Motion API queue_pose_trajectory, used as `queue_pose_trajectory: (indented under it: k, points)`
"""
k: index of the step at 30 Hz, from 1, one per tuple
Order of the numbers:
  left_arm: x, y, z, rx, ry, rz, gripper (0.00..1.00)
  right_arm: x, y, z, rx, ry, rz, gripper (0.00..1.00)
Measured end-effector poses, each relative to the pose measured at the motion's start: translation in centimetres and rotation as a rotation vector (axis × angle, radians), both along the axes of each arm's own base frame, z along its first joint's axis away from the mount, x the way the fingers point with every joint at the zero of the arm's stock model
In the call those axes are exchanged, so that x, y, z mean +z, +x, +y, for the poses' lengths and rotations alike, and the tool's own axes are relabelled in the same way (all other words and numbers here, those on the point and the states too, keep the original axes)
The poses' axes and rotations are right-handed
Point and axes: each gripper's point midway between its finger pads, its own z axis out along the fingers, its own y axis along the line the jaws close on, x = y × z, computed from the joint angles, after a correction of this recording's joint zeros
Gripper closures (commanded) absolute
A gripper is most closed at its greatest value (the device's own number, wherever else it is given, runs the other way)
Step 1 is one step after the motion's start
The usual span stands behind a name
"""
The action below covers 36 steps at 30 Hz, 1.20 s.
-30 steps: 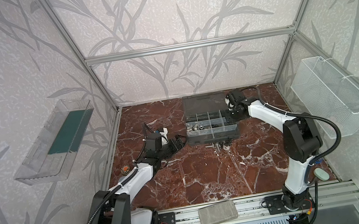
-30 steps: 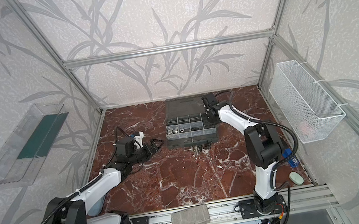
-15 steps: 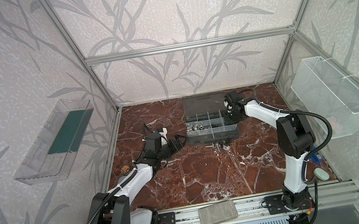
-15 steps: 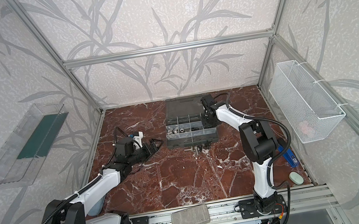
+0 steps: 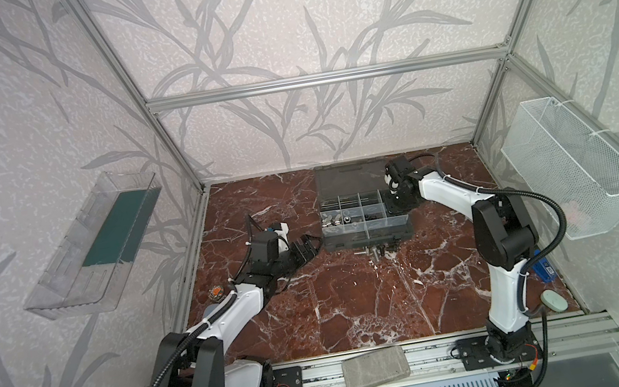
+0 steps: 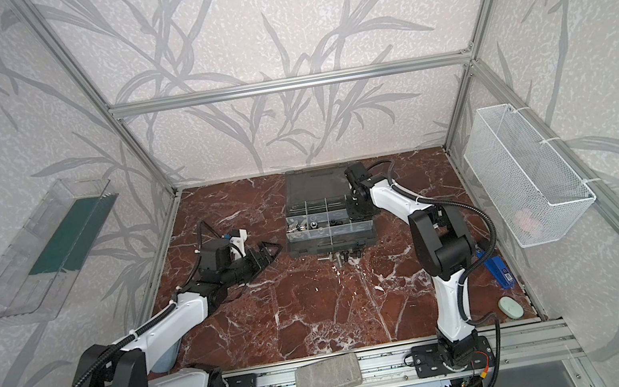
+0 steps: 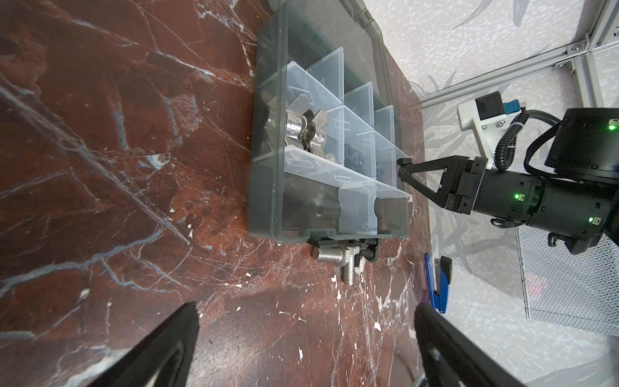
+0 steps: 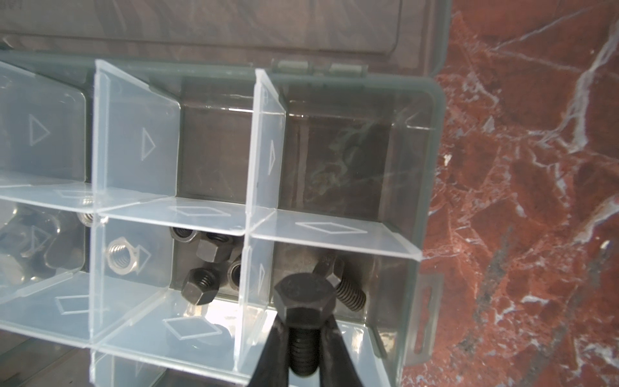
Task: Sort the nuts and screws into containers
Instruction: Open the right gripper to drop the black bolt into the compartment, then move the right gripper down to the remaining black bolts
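Loose screws (image 5: 372,252) just before the containers (image 5: 363,224)

The worktop (image 5: 360,312) is red-brown marble veined in white. The organizer case (image 5: 367,238) is dark grey, its lid (image 5: 352,179) smoky, its cell walls (image 8: 134,134) clear with etched triangles and diamonds. The black screws (image 8: 304,300) and the black nuts (image 8: 201,289) contrast with silver winged nuts (image 7: 303,132) and silver screws (image 7: 330,256). The enclosure walls (image 5: 313,13) are pale with grey leaf shapes, the mesh basket (image 5: 573,169) white, the tray base (image 5: 120,228) green.
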Motion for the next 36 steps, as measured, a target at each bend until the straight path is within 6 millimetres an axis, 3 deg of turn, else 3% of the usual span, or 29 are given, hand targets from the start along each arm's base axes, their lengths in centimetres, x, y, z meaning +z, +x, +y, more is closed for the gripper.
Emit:
queue_pose_trajectory:
  k: [6, 13, 18, 23, 26, 29, 36]
  points:
    - [0.0, 0.0, 0.0, 0.0, 0.0, 0.0, 0.02, 0.3, 0.1, 0.0, 0.006, -0.003, -0.004, 0.6]
    - [0.0, 0.0, 0.0, 0.0, 0.0, 0.0, 0.02, 0.7, 0.2, 0.1, 0.022, -0.005, -0.012, 0.53]
    - [0.0, 0.0, 0.0, 0.001, 0.0, 0.0, 0.02, 2.8, -1.1, 0.0, 0.043, 0.019, -0.042, 0.5]
    - [0.0, 0.0, 0.0, 0.001, 0.0, 0.0, 0.02, 5.4, -4.5, -0.4, 0.08, 0.061, -0.076, 0.48]
    - [0.0, 0.0, 0.0, 0.001, 0.001, 0.001, 0.02, 6.0, -7.0, -0.4, 0.122, 0.095, -0.079, 0.46]
    - [0.0, 0.0, 0.0, 0.001, 0.001, 0.001, 0.02, 5.4, -9.5, -0.2, 0.172, 0.114, -0.059, 0.44]
    - [0.0, 0.0, 0.0, 0.0, 0.001, 0.001, 0.02, 1.8, -14.3, 0.0, 0.254, 0.133, 0.029, 0.43]
